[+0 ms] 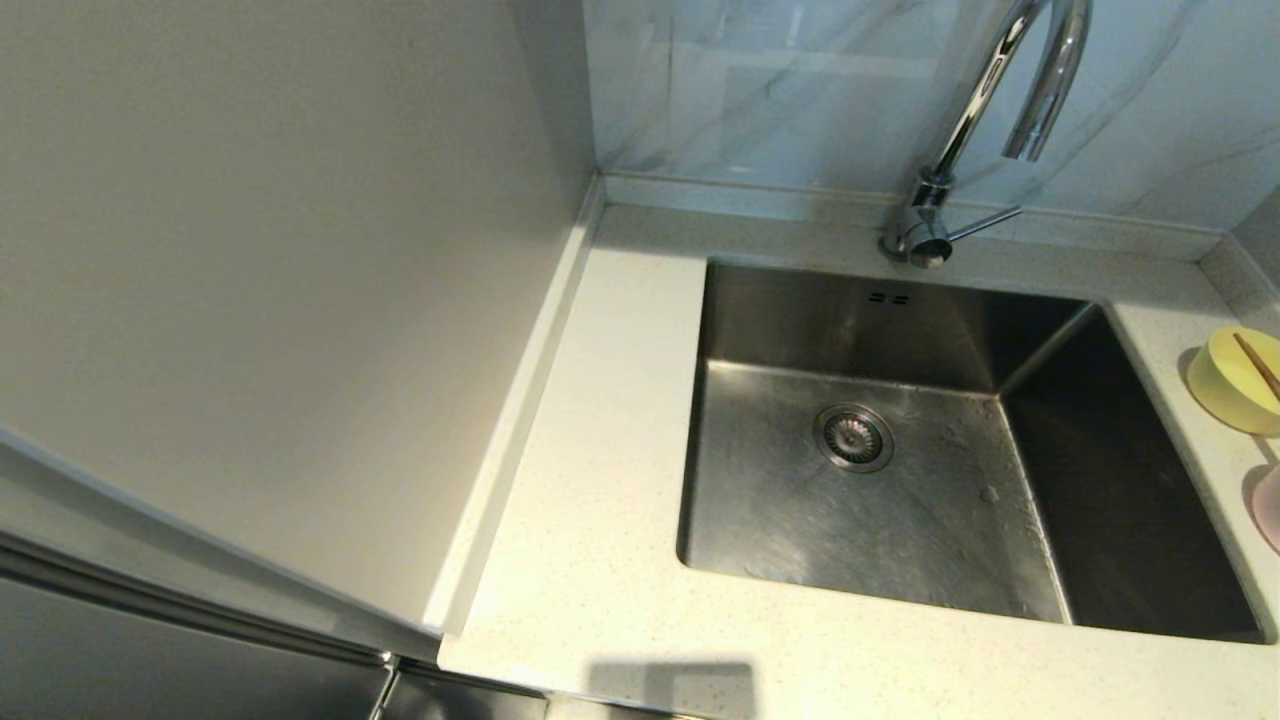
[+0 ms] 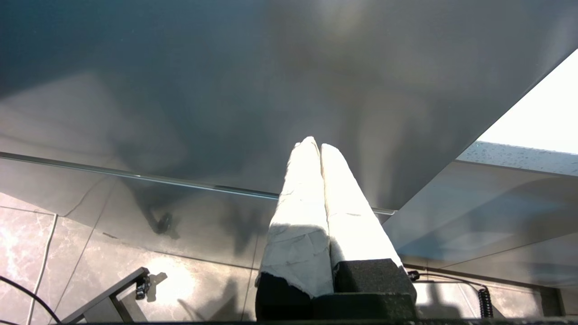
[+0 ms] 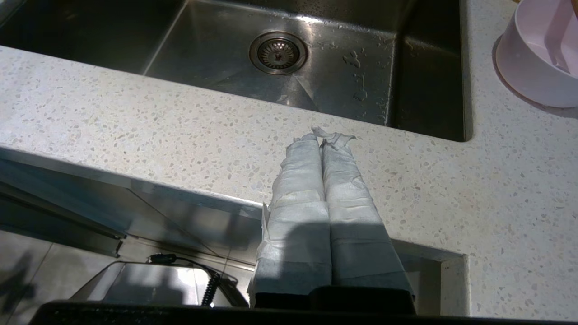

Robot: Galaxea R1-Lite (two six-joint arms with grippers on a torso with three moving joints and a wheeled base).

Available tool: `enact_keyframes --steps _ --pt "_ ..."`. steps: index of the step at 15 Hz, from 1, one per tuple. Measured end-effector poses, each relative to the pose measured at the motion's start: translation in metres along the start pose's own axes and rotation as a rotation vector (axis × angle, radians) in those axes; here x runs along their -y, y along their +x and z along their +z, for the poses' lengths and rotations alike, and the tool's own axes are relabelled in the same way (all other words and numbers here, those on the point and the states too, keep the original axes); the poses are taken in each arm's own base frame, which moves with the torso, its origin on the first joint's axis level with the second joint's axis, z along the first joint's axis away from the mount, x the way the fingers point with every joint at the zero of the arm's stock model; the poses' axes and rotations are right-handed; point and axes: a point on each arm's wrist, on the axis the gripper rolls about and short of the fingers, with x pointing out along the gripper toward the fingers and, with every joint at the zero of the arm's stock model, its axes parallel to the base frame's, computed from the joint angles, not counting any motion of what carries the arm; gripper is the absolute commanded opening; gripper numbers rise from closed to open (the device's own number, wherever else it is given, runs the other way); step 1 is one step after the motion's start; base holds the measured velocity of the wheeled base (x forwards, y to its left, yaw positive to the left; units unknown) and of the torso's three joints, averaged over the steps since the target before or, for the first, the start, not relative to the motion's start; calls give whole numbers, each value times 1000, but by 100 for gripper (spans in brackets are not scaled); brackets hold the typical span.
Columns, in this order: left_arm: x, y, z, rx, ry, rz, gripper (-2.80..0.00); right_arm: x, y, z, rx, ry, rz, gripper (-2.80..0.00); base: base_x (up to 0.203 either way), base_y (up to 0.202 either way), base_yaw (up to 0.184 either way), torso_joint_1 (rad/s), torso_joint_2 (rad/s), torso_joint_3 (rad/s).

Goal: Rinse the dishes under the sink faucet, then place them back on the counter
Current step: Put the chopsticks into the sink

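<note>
The yellow-green bowl (image 1: 1238, 378) sits on the counter (image 1: 610, 420) right of the sink (image 1: 900, 470), with a brown chopstick (image 1: 1258, 366) lying in it. The pale pink bowl (image 1: 1268, 505) (image 3: 537, 58) stands nearer, cut off by the head view's right edge. The chrome faucet (image 1: 985, 120) rises behind the basin, spout over the sink. Neither arm shows in the head view. My right gripper (image 3: 321, 137), wrapped in white, is shut and empty above the counter's front edge. My left gripper (image 2: 314, 145) is shut and empty, facing a grey cabinet panel (image 2: 226, 90).
A tall pale cabinet side (image 1: 260, 260) walls off the counter's left. The drain strainer (image 1: 854, 437) lies in the basin floor, and the marbled wall panel (image 1: 760, 90) stands behind. Below the counter front are cabinet fronts and tiled floor (image 2: 90, 280).
</note>
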Motion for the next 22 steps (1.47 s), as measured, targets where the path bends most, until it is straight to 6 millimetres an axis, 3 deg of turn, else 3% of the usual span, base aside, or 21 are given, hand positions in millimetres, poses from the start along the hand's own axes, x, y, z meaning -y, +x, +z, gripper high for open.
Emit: enact_keyframes --steps 15,18,22 --pt "0 0 0 0 0 0 -280 0 0 2 18 41 -17 -280 0 0 0 0 0 0" --pt "0 0 0 0 0 0 -280 0 -9 30 141 100 1 -280 0 0 0 0 0 0" --pt "0 0 0 0 0 0 -280 0 -34 79 214 183 35 -280 0 0 0 0 0 0"
